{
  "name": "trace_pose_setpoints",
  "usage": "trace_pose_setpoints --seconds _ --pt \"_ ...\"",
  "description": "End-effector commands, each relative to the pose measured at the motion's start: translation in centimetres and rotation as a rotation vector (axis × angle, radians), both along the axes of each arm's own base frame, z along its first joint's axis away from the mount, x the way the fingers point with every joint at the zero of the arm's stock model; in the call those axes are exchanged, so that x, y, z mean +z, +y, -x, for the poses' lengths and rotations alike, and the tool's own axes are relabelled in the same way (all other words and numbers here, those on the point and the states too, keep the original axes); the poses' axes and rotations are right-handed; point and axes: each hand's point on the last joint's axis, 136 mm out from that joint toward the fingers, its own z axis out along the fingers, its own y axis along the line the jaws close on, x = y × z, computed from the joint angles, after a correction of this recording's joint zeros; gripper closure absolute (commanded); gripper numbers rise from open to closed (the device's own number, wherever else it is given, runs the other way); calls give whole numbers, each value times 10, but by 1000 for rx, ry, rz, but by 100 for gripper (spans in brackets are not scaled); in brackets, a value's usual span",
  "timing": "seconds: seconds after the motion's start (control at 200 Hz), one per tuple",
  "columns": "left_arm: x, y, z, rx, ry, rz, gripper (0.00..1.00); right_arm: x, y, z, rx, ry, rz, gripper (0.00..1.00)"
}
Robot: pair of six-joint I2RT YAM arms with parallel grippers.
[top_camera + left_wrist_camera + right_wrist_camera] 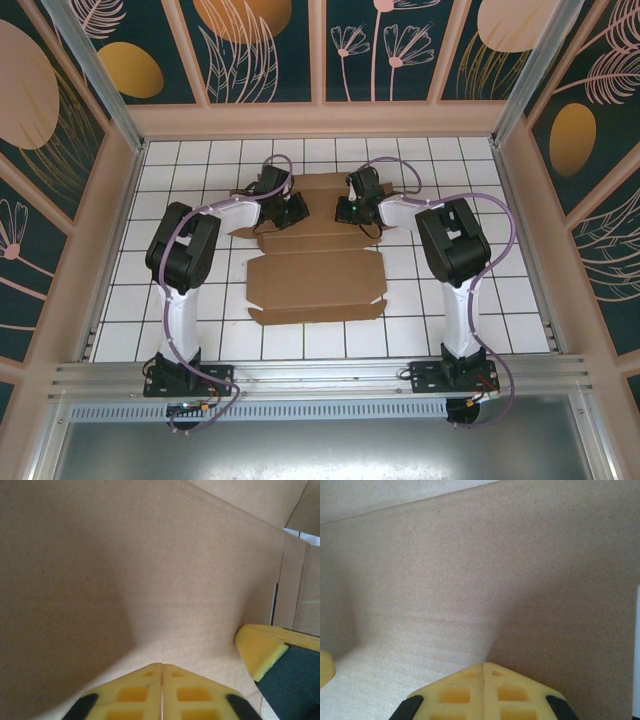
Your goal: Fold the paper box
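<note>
Top external: both jaws closed at paper box (315, 285) rear.

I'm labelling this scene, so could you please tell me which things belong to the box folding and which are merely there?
Belonging to the job:
- paper box, lying mostly flat
- left gripper, shut, at the cardboard
- right gripper, shut, at the cardboard

Merely there:
- white tiled table
- floral wall panels
</note>
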Motion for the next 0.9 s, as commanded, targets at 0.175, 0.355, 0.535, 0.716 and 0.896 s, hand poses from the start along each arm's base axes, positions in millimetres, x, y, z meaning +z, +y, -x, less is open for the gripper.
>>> trace_pose_setpoints --seconds 0.175,0.355,0.535,0.716,0.896 --pt "-35 15 -2 117 48 -33 100 -34 -26 62 41 236 125 100" --pt "-65 24 10 157 127 -65 100 18 -31 59 18 157 63 78" --pt "-70 28 12 180 142 -77 100 29 -64 81 -66 149 84 56" --pt "-71 28 13 196 156 -65 100 17 -117 104 -211 156 160 52" --pt "-74 22 18 199 193 -20 100 11 -125 111 -237 191 21 52"
